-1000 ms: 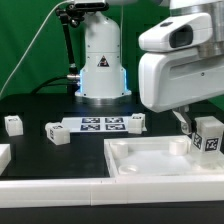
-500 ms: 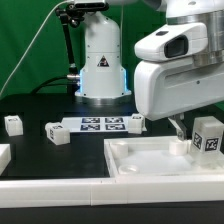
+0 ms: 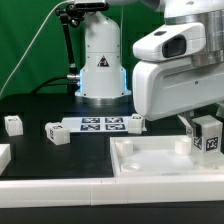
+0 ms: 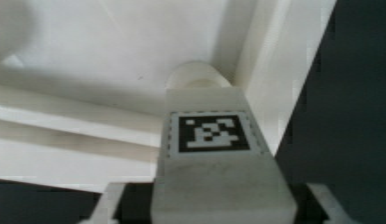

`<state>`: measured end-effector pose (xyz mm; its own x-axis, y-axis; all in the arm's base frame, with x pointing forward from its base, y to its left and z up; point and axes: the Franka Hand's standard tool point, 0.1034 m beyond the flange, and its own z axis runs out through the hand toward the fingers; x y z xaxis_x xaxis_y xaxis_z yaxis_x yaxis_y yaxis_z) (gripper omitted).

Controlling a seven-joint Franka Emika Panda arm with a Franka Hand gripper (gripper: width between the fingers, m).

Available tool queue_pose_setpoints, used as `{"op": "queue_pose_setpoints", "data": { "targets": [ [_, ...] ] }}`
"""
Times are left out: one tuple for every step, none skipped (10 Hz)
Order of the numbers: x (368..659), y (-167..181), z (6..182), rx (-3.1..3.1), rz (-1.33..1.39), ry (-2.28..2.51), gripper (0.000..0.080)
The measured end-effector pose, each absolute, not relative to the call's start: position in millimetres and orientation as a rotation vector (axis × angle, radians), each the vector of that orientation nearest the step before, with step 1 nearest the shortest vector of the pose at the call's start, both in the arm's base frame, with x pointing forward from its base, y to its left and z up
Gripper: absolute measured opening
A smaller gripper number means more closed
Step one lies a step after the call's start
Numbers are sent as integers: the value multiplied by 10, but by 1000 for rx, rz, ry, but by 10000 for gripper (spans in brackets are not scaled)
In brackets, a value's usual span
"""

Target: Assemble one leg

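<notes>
Jaws of the two-finger gripper [image 3: 199, 127] clamped on the small white plastic rectangular leg [image 3: 208, 136], black-and-white square tag [image 4: 213, 133] facing the wrist camera, large flat white raised-rim tabletop [image 3: 150, 165] corner just beneath, thin flat white marker board [image 3: 100, 125] well apart.

Glossy white rounded arm casing [image 3: 170, 85] with a dark oval inset; the white base column [image 3: 102, 50] bears a black triangle, perhaps a logo, with blue light below it.

Black desk [image 3: 35, 108], carrying the marker board [image 3: 100, 124] at mid-depth, with one leg [image 3: 136, 122] just beside its end toward the exterior view's right. Further left, another leg [image 3: 57, 133] and a third leg [image 3: 13, 124], well apart. Nearest the camera, a large white tabletop [image 3: 150, 172], lying flat.
</notes>
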<state>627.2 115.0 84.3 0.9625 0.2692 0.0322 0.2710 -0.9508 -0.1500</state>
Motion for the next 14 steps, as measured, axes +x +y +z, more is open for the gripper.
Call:
{"op": "queue_pose_setpoints", "data": {
  "targets": [
    [6273, 1147, 843, -2964, -15, -379, 294],
    [6275, 1147, 844, -2971, -20, -311, 294],
    [6264, 1136, 844, -2986, -35, -151, 294],
    [6250, 1127, 832, -2991, -47, 42, 294],
    [6236, 1116, 829, -2983, -58, 260, 294],
    [6229, 1111, 828, -2969, -69, 394, 294],
    [6226, 1102, 825, -2935, -59, 600, 294],
    [6226, 1095, 824, -2893, -48, 791, 294],
    [6224, 1108, 823, -2853, -42, 942, 294],
    [6218, 1137, 823, -2781, -30, 1152, 294],
    [6210, 1172, 822, -2716, -20, 1311, 294],
    [6210, 1176, 822, -2663, -9, 1413, 294],
    [6212, 1168, 822, -2624, 0, 1471, 294],
    [6212, 1167, 821, -2601, 9, 1498, 294]
  ]
}}
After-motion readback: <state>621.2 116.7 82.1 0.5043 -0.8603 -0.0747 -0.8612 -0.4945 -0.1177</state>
